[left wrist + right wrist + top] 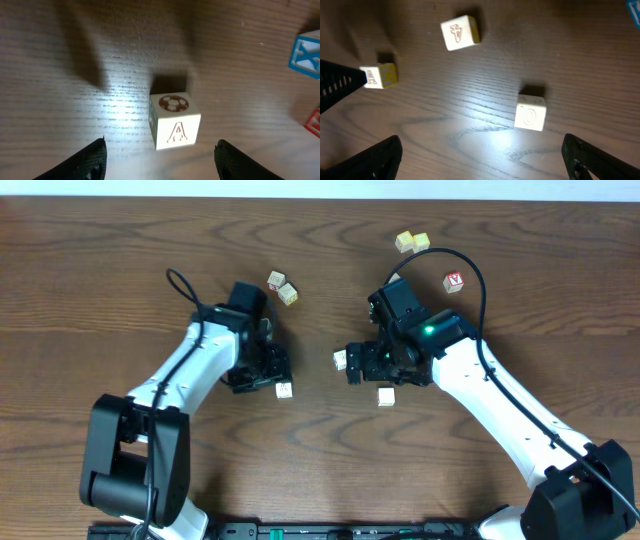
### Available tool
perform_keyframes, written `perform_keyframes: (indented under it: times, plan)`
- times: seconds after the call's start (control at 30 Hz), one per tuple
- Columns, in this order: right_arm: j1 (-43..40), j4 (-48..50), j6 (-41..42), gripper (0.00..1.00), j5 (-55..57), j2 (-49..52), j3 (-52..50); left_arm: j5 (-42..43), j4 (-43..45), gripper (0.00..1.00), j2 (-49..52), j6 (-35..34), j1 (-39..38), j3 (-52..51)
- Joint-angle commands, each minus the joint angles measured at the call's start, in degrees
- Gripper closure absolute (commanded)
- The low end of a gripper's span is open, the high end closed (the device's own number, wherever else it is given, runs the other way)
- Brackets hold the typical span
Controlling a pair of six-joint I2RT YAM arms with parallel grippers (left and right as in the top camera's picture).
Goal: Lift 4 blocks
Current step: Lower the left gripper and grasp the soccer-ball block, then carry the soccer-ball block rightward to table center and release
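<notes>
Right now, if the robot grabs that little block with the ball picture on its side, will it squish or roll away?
Probably neither. The block looks like hard wood with square edges, so it likely won't squish. It sits flat on one face, so it should slide rather than roll.

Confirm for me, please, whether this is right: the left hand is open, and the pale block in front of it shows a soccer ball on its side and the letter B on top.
One detail is wrong: the letter on the top is an A, not a B, as the left wrist view shows. The left hand is open, and the pale block does show a soccer ball on its side.
</notes>
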Motion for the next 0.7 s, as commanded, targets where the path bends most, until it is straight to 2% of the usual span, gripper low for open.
perform_keyframes:
  times: [0.0, 0.47, 0.67]
  plan:
    - [0.17, -0.31, 1.01, 0.01, 2.12, -0.07, 0.94, -6.03, 3.13, 0.31, 0.31, -3.34, -2.43, -2.27]
    - [0.20, -1.27, 0.98, 0.01, 2.97, -0.07, 0.90, -7.96, 6.27, 0.32, 4.85, -4.37, -7.89, -2.71]
    - [0.20, -1.64, 0.98, 0.01, 3.56, -0.07, 0.87, -8.00, 6.75, 0.50, 5.68, -4.35, -7.98, -2.71]
